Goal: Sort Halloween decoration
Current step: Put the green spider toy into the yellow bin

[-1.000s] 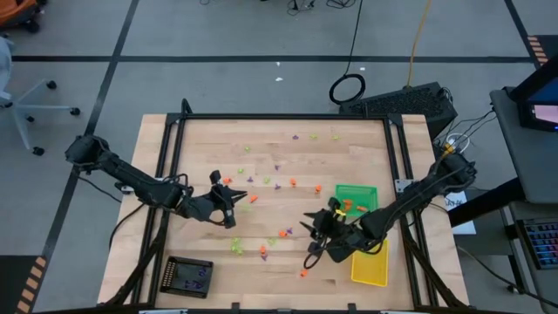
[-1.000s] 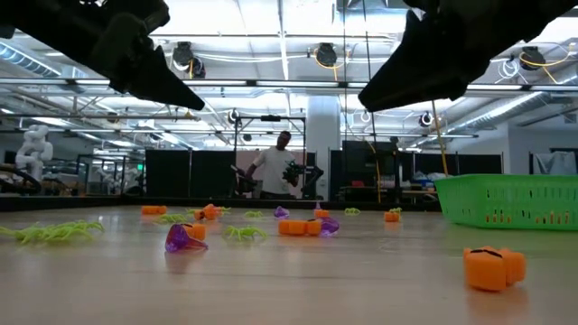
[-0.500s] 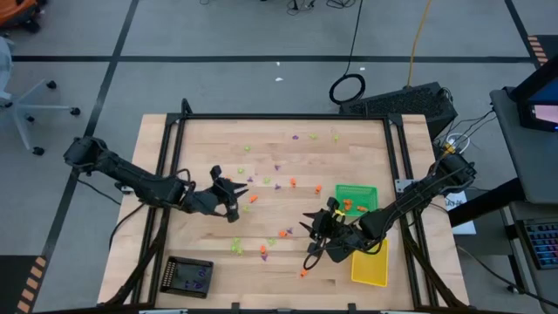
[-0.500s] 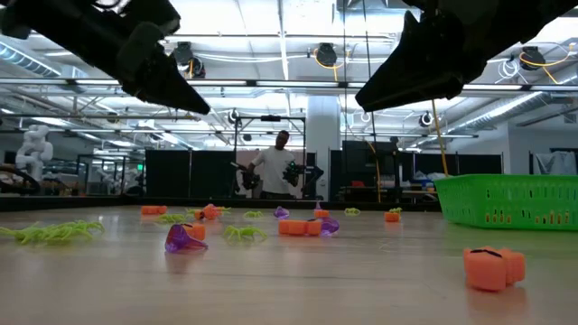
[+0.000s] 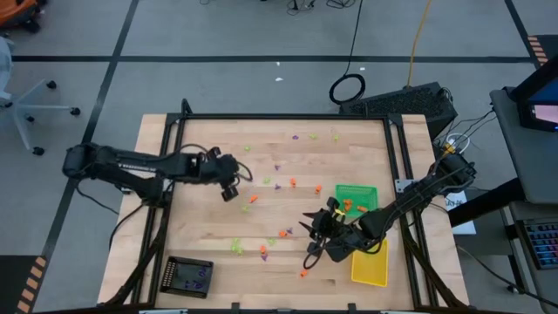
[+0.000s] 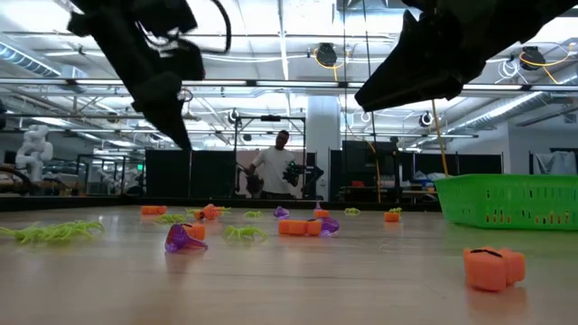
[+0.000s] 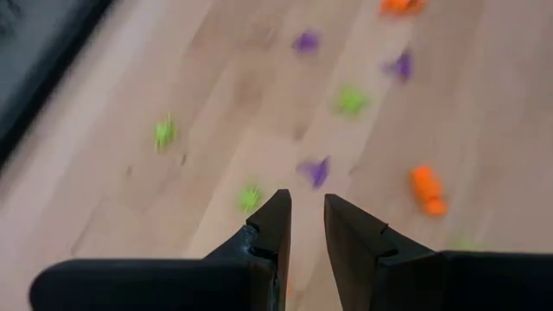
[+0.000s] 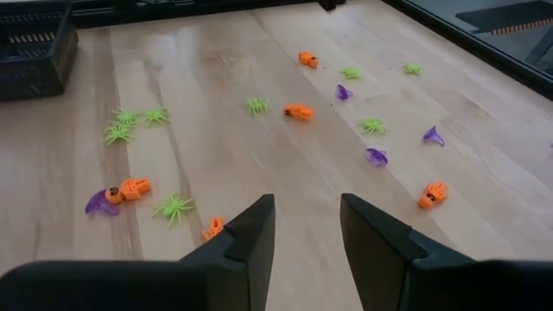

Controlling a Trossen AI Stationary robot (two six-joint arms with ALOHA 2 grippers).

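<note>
On the wooden table (image 5: 200,244) I see green (image 5: 357,197), yellow (image 5: 369,267) and black (image 5: 189,276) trays; my left gripper (image 5: 230,194) and right gripper (image 5: 307,249) hover empty, fingers slightly parted; tiny orange, purple, lime trinkets (image 8: 298,111) lie scattered mid-table, some seemingly inside the green tray

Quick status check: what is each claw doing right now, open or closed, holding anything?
Left claw: open a little, empty, above the wooden table.
Right claw: open, empty, beside the green plastic tray.
</note>
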